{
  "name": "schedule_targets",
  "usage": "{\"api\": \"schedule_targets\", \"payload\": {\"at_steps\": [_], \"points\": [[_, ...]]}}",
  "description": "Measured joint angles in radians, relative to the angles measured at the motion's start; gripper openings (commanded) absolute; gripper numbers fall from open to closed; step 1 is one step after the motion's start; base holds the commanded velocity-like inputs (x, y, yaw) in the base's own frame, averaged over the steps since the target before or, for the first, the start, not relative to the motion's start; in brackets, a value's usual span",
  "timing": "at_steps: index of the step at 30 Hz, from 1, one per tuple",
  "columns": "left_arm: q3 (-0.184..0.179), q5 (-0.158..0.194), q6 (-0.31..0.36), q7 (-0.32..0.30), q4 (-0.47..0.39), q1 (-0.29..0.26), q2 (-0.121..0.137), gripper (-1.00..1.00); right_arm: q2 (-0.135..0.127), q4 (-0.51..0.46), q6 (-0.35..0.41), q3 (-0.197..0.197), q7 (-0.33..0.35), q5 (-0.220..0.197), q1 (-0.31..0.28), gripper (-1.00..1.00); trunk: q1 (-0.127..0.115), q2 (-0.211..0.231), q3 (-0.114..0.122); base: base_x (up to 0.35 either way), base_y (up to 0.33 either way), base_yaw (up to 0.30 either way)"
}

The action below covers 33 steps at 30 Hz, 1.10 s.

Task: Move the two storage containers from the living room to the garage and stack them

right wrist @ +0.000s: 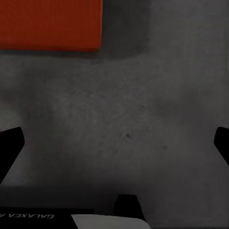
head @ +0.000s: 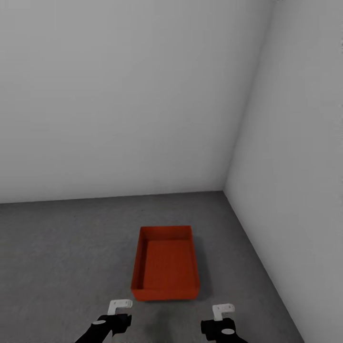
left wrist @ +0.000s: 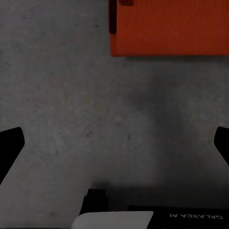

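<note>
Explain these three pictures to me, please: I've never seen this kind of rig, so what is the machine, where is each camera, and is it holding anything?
This is a simulated two-armed wheeled robot, steered by a person. The large picture comes from a camera on its head, looking forward and down. There you see a bare room corner with pale grey walls and a dark grey concrete floor. One orange-red storage container, open-topped and empty, sits on that floor just ahead of the robot. At the lower edge are the left gripper and the right gripper, apart from the container.

The two smaller pictures come from cameras on each wrist, looking along the gripper's fingers. In each, the dark fingers stand wide apart at the edges with only floor between them, so both grippers are open and hold nothing. The container's edge appears beyond.
</note>
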Motion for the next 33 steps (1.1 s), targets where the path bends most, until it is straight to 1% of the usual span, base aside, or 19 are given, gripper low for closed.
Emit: {"api": "schedule_targets", "payload": {"at_steps": [10, 16, 33], "points": [[0.000, 0.000, -0.003, 0.002, 0.001, 0.000, 0.000, 1.00, 0.000, 0.000, -0.002, -0.001, -0.001, 0.000, 0.000, 1.00, 0.000, 0.000, 0.014, -0.017, 0.000, 0.000], [-0.007, -0.004, -0.004, 0.004, 0.001, 0.000, -0.002, 1.00, 0.000, 0.000, -0.002, -0.001, -0.001, 0.000, 0.000, 1.00, 0.000, 0.000, 0.023, 0.000, 0.000, 0.000], [-0.005, -0.006, -0.003, 0.007, 0.006, 0.000, -0.001, 1.00, 0.001, 0.001, -0.002, -0.001, -0.001, 0.000, 0.000, 1.00, 0.000, 0.000, 0.050, 0.000, 0.000, 0.000]]}}
